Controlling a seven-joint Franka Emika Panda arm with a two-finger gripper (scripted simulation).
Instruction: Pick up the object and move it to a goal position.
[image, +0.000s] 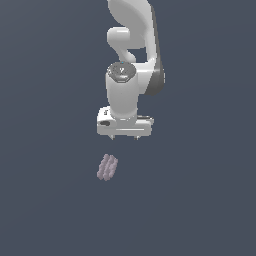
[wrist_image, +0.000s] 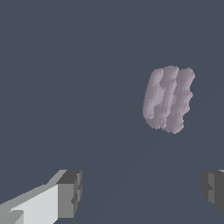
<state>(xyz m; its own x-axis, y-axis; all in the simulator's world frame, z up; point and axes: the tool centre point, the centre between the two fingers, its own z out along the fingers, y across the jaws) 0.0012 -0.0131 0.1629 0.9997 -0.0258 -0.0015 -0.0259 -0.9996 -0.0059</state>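
Observation:
The object (image: 107, 167) is a small pale mauve-grey lumpy oblong thing, ridged like bumpy rods, lying on the dark floor. In the exterior view it sits below the gripper (image: 125, 137) and slightly toward that view's left. The gripper hangs from the white arm, pointing down, above the floor and apart from the object. In the wrist view the object (wrist_image: 168, 99) lies ahead of the two grey fingertips (wrist_image: 70, 194), which stand wide apart with nothing between them. The gripper (wrist_image: 142, 190) is open and empty.
The floor (image: 200, 200) is a plain dark slate-grey surface all round. The white arm (image: 132, 45) rises from the gripper to the top of the exterior view. No goal marker shows.

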